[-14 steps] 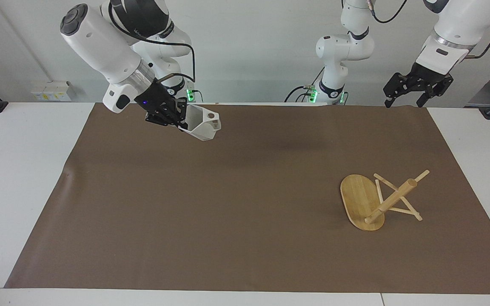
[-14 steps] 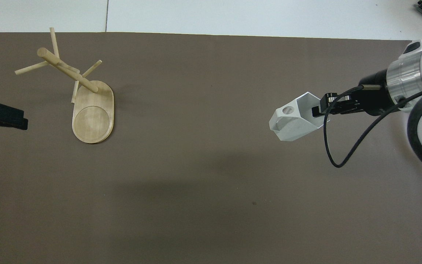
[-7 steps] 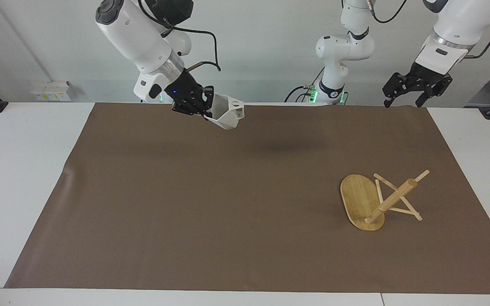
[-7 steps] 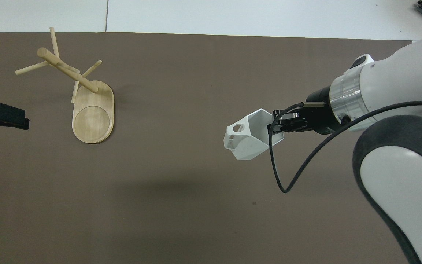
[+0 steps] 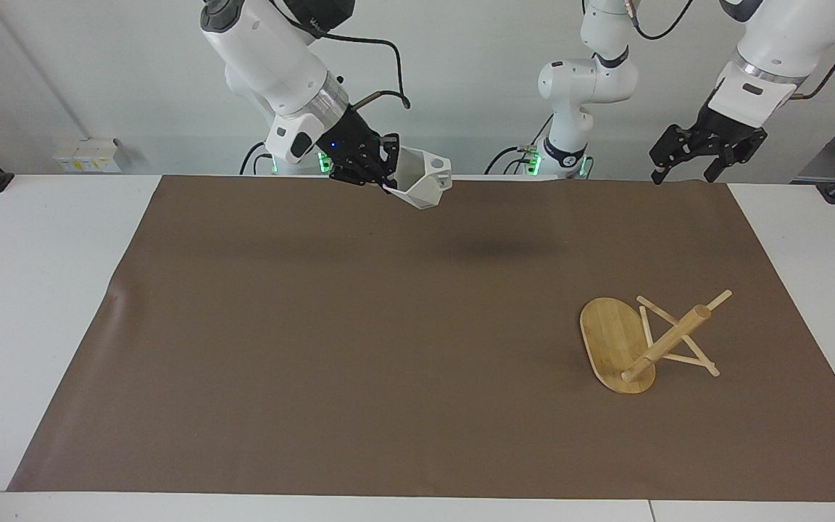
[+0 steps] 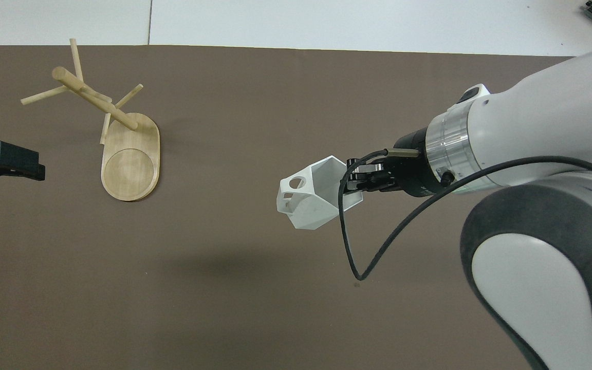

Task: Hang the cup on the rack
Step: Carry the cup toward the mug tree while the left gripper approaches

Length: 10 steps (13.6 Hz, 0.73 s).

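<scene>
While the left gripper (image 5: pixel 700 161) waits, jaws apart, the right gripper (image 5: pixel 387 174) (arm angled down) clamps the cup (image 5: pixel 423 185).

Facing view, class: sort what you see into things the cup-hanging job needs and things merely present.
Needed:
- cup, held by the shut right gripper, raised over the brown mat
- rack, toward the left arm's end
- left gripper, open, waiting

Merely present:
- brown mat
- white table
</scene>
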Available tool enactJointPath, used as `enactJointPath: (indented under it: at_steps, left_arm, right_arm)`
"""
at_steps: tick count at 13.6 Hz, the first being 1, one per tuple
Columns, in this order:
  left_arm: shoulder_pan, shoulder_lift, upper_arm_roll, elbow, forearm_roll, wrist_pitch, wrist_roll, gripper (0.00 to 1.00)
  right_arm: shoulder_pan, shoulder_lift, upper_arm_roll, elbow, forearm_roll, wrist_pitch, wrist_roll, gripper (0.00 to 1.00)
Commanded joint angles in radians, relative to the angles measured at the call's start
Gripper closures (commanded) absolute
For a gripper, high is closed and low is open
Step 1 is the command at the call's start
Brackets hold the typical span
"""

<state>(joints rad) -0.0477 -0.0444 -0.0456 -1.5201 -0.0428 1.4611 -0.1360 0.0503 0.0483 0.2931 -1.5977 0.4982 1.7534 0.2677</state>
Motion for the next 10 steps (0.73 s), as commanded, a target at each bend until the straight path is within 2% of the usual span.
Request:
enactJointPath:
  at_steps: [1, 3, 6, 10]
  left_arm:
    - [-0.020, -0.037, -0.004, -0.055, -0.020, 0.025, -0.060, 0.00]
    - [-0.023, -0.038, -0.005, -0.055, -0.054, 0.027, -0.140, 0.00]
    - [-0.041, -0.038, -0.007, -0.058, -0.112, 0.038, -0.339, 0.00]
    - [-0.041, -0.038, -0.028, -0.065, -0.210, 0.077, -0.711, 0.00]
  right_arm:
    - [-0.010, -0.021, 0.029, -0.027, 0.031, 0.052, 0.018, 1.00]
    - [-0.012, -0.021, 0.034, -0.030, 0.101, 0.096, 0.018, 1.00]
    - [-0.010, -0.018, 0.037, -0.033, 0.141, 0.155, 0.018, 1.00]
    - [0.014, -0.021, 0.038, -0.054, 0.218, 0.230, 0.016, 1.00]
